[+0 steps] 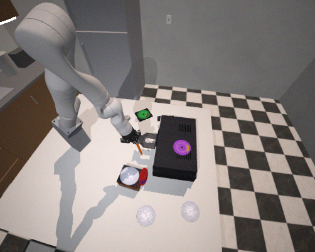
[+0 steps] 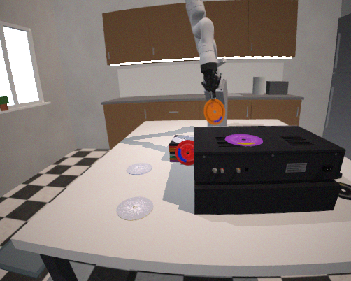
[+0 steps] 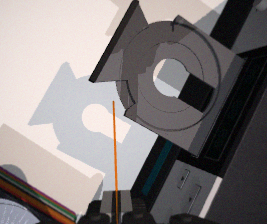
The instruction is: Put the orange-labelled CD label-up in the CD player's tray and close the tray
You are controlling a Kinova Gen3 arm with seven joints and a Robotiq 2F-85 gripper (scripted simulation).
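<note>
My gripper point(image 1: 138, 143) point(image 2: 213, 98) point(image 3: 117, 208) is shut on the edge of the orange-labelled CD point(image 1: 140, 150) point(image 2: 210, 116) point(image 3: 115, 155). The CD hangs upright below the fingers, edge-on in the wrist view, its orange label facing the exterior camera. It is in the air above the table, beside the open tray. The grey tray point(image 1: 150, 146) point(image 3: 138, 65) sticks out of the black CD player point(image 1: 168, 131) point(image 2: 268, 168) point(image 3: 254, 150). Its round recess with a centre opening shows, with no disc in it.
A purple CD point(image 1: 179, 145) point(image 2: 236, 139) lies on the player. A red CD point(image 1: 143, 176) point(image 2: 187, 159) leans against a stack of cases topped by a silver disc point(image 1: 129, 175). A green disc point(image 1: 141, 114) lies behind the tray. Two clear discs point(image 1: 145, 219) point(image 1: 190, 215) lie in front.
</note>
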